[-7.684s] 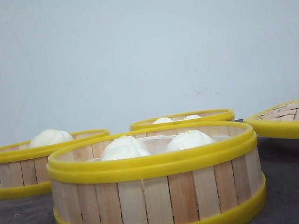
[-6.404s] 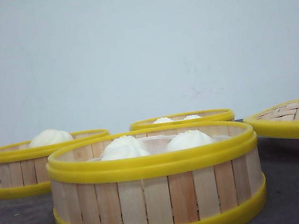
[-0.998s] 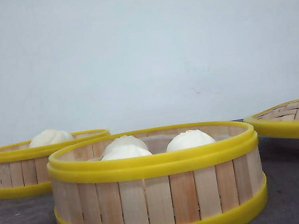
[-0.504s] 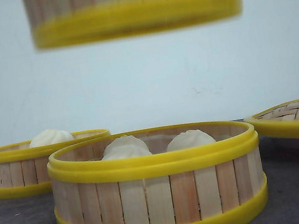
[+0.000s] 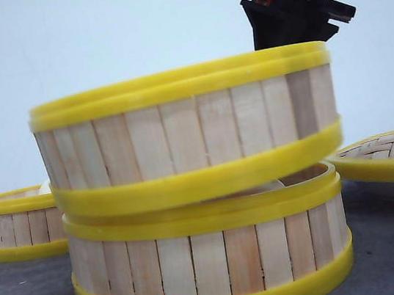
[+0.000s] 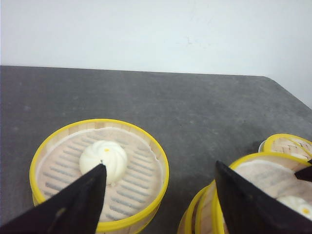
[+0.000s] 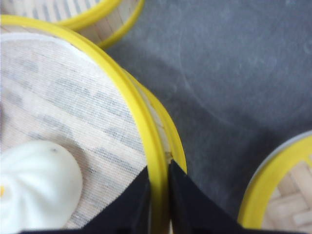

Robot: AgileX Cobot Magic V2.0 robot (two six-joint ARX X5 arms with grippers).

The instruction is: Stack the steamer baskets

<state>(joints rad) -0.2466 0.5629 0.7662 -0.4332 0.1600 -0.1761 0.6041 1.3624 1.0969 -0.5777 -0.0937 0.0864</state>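
An upper steamer basket (image 5: pixel 187 134) rests tilted on a lower steamer basket (image 5: pixel 211 264) in the front view, its left side touching the lower rim and its right side raised. My right gripper (image 5: pixel 290 38) comes down at the stack's upper right. It is shut on that basket's yellow rim (image 7: pixel 155 146), one finger inside and one outside. A white bun (image 7: pixel 39 180) lies on the cloth liner inside. A third steamer basket (image 5: pixel 16 226) stands at the far left with one bun (image 6: pixel 103 158) in it. My left gripper (image 6: pixel 158 165) hangs open above the table between that basket and the stack (image 6: pixel 265 173).
A domed woven lid (image 5: pixel 391 155) with a yellow rim lies to the right of the stack, close to my right gripper's side (image 7: pixel 278 195). The dark grey table (image 6: pixel 195 107) runs back to a white wall.
The basket that hung blurred at the top of the front view half a second ago has come down onto the near basket. My right gripper now shows, and the near basket's buns are hidden.
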